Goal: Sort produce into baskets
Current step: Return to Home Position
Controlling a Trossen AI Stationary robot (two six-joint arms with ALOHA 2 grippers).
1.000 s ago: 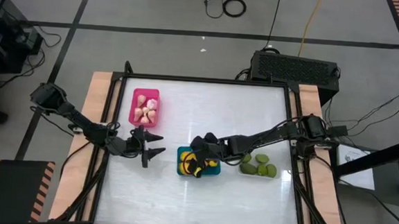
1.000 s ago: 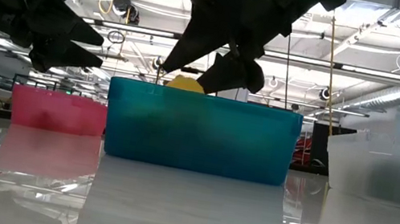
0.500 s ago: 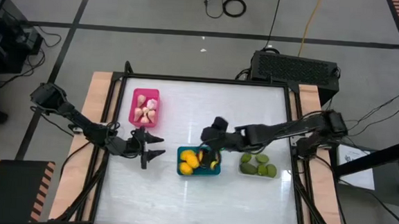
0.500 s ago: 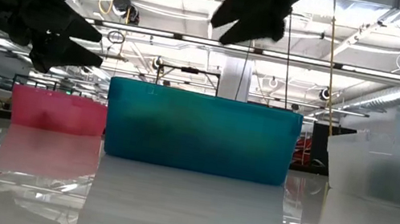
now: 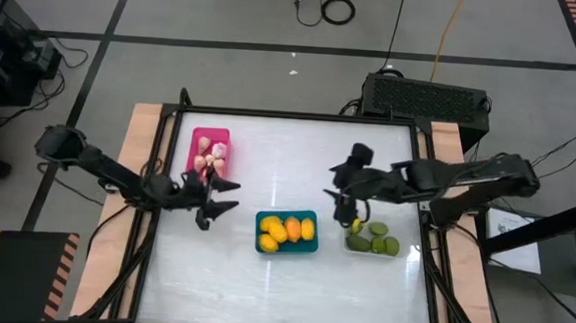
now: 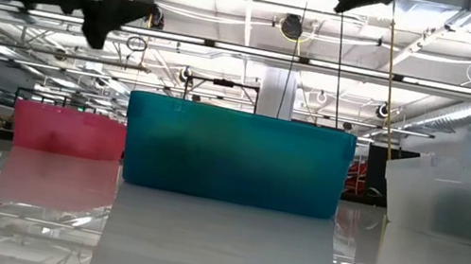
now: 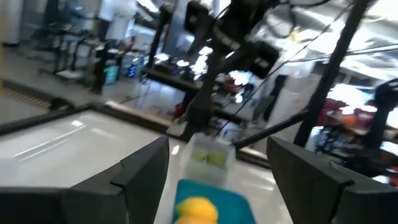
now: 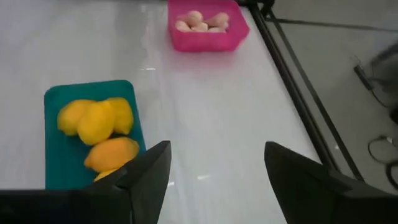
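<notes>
The left gripper (image 5: 228, 195) hangs above the glossy white table top (image 5: 299, 152) with its two fingers spread wide and nothing between them. Just behind those fingers, off to the far side, sits the bright pink plastic bin (image 5: 210, 134). It holds the pale beige garlic-like bulbs (image 5: 210, 153), and its near end lies just beside the gripper's body. Ahead of the fingertips and slightly toward the near side stands the teal plastic bin (image 5: 288, 250), filled with yellow-orange oval fruits (image 5: 286, 229). Bare table separates the tips from its rim.

The right gripper (image 5: 344, 213) is raised and tilted down toward the table, its fingers parted and empty. Its tips hang over the gap between the teal bin and the nearly clear plastic bin (image 6: 455, 198), near the clear bin's far corner. Round dark-green fruits (image 5: 373, 239) lie in that bin, just beside the fingers on the near side.

Seen level with the table, both pairs of fingers are well above all three rims. The surface between the two grippers is bare. So is the far part beyond the right fingers, up to the black rails (image 5: 301, 116), and the near strip in front of the bins. Wooden strips (image 5: 141, 133) flank the table outside the rails.
</notes>
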